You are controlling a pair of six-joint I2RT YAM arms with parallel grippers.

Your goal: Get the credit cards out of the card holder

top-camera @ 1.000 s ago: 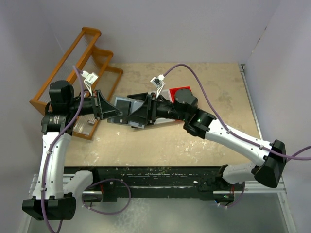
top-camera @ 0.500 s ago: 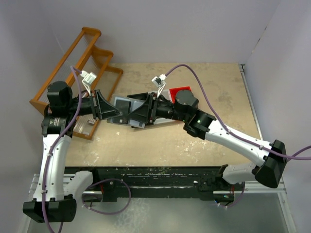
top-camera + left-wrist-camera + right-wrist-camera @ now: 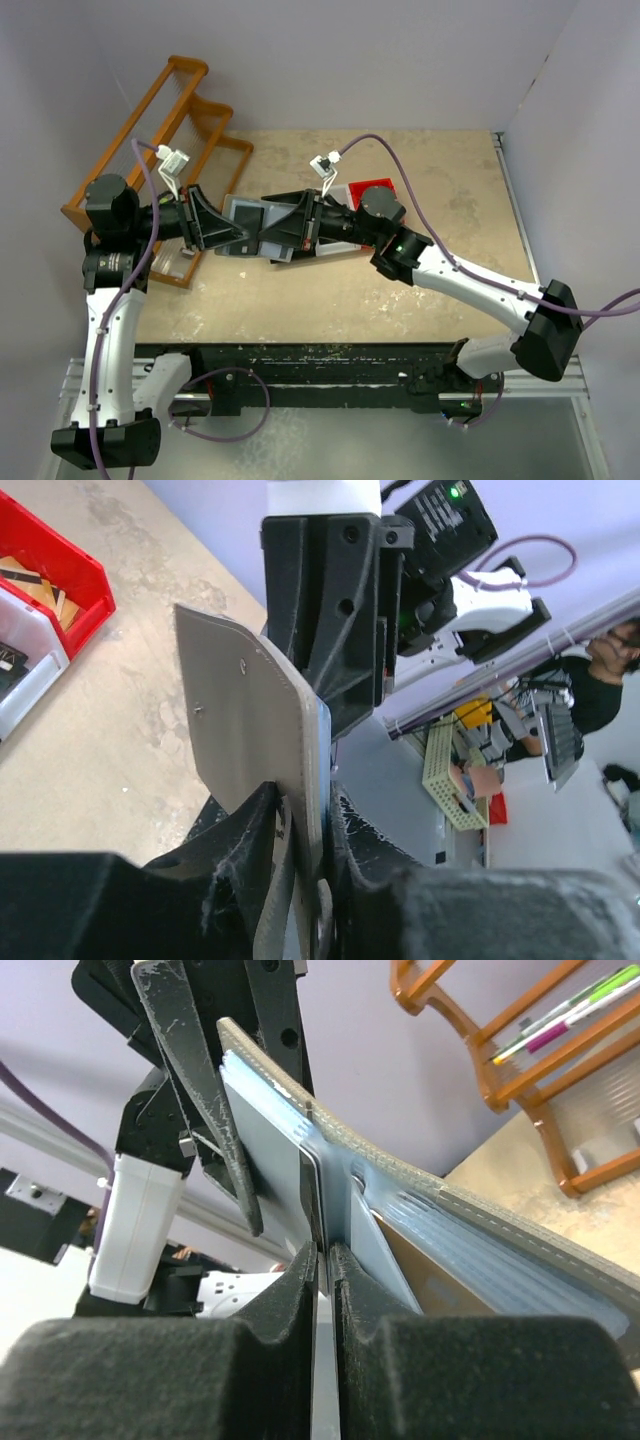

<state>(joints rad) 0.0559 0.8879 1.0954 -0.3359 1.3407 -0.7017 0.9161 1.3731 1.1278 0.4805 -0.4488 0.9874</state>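
right wrist, stitched grey card holder [image 3: 480, 1218], thin card [image 3: 311, 1190]

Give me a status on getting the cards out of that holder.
Done: the card holder is held up and open, loose between the left gripper's fingers. In hand: the right gripper pinches one credit card by its edge, not yet out of its pocket. Left: draw that card free, then the others showing in the pockets; none is clearly out yet.
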